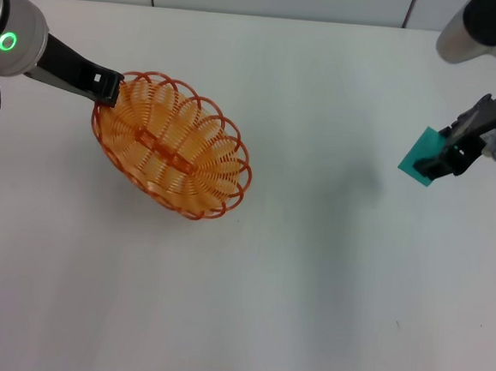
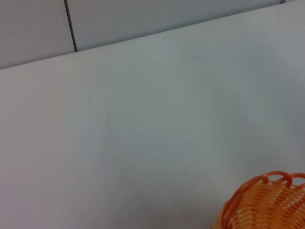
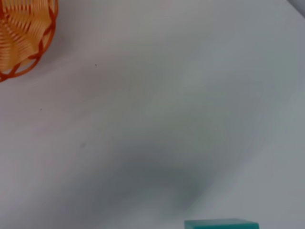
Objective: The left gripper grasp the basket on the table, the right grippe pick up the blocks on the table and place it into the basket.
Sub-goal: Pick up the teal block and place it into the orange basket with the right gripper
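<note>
So my right gripper point(image 1: 443, 160) is clamped on the teal cube point(image 1: 422, 156) and has it up off the white table point(image 1: 309, 285), with the orange wire basket point(image 1: 172, 145) well off toward my other arm. My left gripper point(image 1: 110, 87) is pinching the basket's rim at the near end, steadying it. I'd say we're mid-carry: next I need to swing the cube across over the basket, then let go.

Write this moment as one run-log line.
left end effector: on orange wire basket rim | right end effector: holds teal cube aloft | basket: empty
</note>
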Controlling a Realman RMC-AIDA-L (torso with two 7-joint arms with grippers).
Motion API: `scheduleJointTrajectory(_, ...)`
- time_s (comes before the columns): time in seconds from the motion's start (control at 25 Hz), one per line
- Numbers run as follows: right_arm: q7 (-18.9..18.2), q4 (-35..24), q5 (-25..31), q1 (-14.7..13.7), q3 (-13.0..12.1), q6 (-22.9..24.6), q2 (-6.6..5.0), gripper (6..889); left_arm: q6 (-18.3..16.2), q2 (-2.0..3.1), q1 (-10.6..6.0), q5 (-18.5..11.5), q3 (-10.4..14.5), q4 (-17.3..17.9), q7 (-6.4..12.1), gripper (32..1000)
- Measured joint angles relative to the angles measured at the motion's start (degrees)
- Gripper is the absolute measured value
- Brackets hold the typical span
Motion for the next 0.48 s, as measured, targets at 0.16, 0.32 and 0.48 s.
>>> scheduleJointTrajectory(0.16, -0.2, -3.0, 0.4, 0.1, 1.8, 2.0, -0.01, 521, 0.0, 0.0, 0.01, 0.0, 0.0, -0.2, 0.0, 84)
scheduleJointTrajectory(0.32, -0.6, -6.6, 0.5, 0.4, 3.8, 3.8, -0.04, 521, 0.1, 0.0, 0.02, 0.0, 0.1, -0.3, 0.0, 84)
scheduleJointTrajectory(0.48, -1.0, -10.4, 2.8, 0.9, 4.7, 6.0, -0.04, 521, 0.2, -0.03, -0.04, 0.0, 0.2, -0.3, 0.0, 84)
